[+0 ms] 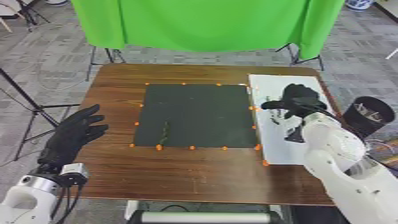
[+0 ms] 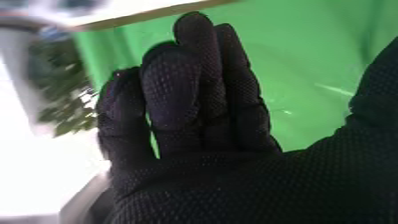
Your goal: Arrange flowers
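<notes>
In the head view my right hand [image 1: 300, 98] is over the upper part of the white board [image 1: 280, 152] at the table's right, its fingers extended and the thumb out to the left. Beneath and beside it lie dark green sprigs [image 1: 291, 120] on the board. A thin green stem [image 1: 164, 132] rests on the black mat [image 1: 197, 112], near its lower left. My left hand [image 1: 75, 132] is at the table's left edge with relaxed, straight fingers. In the right wrist view my right hand [image 2: 204, 130] has straight fingers holding nothing, and blurred green leaves [image 2: 64, 82] are beside it.
Orange markers [image 1: 193, 147] line the black mat's edges. A dark bin [image 1: 369, 112] stands just off the table's right side. Beyond the far edge of the brown table [image 1: 195, 175] hangs a green cloth [image 1: 209, 25].
</notes>
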`<action>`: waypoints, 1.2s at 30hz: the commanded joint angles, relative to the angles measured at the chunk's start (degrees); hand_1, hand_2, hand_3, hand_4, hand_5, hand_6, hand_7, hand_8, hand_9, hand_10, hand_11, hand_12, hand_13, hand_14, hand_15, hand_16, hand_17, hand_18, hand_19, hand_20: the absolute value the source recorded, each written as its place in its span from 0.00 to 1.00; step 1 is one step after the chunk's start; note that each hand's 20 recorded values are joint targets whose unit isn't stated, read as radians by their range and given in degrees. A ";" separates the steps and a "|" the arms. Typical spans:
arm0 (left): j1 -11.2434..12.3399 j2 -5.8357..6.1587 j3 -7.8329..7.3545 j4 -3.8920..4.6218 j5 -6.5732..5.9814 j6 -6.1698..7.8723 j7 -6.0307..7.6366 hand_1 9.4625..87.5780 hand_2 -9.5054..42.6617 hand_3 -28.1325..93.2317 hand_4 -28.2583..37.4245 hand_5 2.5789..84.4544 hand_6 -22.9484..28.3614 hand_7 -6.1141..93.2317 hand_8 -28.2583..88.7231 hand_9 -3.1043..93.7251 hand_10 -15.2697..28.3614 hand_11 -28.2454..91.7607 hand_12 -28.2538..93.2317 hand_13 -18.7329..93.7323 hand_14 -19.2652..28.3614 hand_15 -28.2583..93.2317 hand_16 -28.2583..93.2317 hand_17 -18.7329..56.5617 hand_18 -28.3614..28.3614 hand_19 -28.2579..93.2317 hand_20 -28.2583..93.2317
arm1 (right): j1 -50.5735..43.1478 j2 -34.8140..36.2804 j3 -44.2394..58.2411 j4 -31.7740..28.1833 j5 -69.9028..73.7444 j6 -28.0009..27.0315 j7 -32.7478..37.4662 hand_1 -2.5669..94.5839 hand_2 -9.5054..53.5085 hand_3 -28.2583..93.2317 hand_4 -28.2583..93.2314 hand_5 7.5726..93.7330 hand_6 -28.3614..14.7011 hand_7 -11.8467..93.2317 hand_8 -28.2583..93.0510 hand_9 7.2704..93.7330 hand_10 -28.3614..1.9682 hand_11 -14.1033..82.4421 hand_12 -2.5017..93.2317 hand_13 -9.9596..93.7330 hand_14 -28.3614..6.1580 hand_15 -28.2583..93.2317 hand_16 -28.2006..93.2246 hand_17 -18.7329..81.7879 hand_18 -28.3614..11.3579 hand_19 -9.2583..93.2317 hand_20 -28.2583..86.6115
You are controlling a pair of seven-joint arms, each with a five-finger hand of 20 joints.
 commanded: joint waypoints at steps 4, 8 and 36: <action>2.35 0.53 -0.56 -0.63 -0.10 1.51 0.33 0.26 0.00 0.79 0.07 0.32 0.51 0.32 0.13 0.31 0.62 0.50 0.36 0.40 0.72 0.62 0.21 0.17 0.90 0.65 0.31 | -14.95 5.48 12.57 -4.75 -3.52 -3.35 4.72 0.18 0.00 0.85 0.00 0.51 0.51 0.47 0.12 0.61 0.45 0.60 0.30 0.74 0.53 0.87 0.41 0.54 0.14 1.00 0.58; 2.41 -0.06 -1.27 -0.68 0.39 0.94 0.03 0.25 0.00 0.79 0.07 0.32 0.51 0.32 0.13 0.31 0.62 0.50 0.36 0.40 0.72 0.62 0.20 0.17 0.90 0.65 0.31 | -19.31 5.87 16.65 -6.42 -2.91 -5.75 5.97 0.18 0.00 0.85 0.00 0.51 0.52 0.53 0.11 0.61 0.45 0.66 0.32 0.74 0.54 0.87 0.41 0.54 0.14 1.00 0.57; 2.02 -0.26 -0.34 -0.38 0.28 0.58 -0.41 0.25 0.00 0.79 0.07 0.32 0.51 0.32 0.13 0.31 0.62 0.50 0.36 0.40 0.72 0.63 0.20 0.17 0.90 0.65 0.31 | -26.35 5.43 18.07 -5.85 1.42 -6.51 4.13 0.30 0.00 0.91 0.02 0.63 0.59 0.55 0.10 0.74 0.51 0.67 0.33 0.78 0.57 0.87 0.42 0.57 0.16 1.00 0.57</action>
